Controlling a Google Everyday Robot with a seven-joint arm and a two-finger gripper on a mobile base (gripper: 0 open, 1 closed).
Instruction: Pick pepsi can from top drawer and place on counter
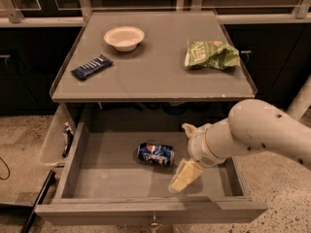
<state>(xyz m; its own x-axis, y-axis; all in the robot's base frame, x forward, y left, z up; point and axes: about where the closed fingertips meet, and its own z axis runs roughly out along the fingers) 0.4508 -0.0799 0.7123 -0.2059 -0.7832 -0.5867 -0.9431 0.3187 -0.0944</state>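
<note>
one pepsi can (155, 154) lies sideways in the top drawer (107, 178), long axis left-right; gripper (183, 177) just right, its grip unclear.

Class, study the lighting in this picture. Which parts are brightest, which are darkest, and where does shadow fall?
Camera view: the white bowl and pale robot arm are brightest; the counter is evenly lit from above. Camera view: the back of the top drawer, under the counter's edge, lies in shadow. Camera view: the pepsi can and the pale gripper, just right of it inside the drawer, catch light. Camera view: the cabinets behind stay dark.
</note>
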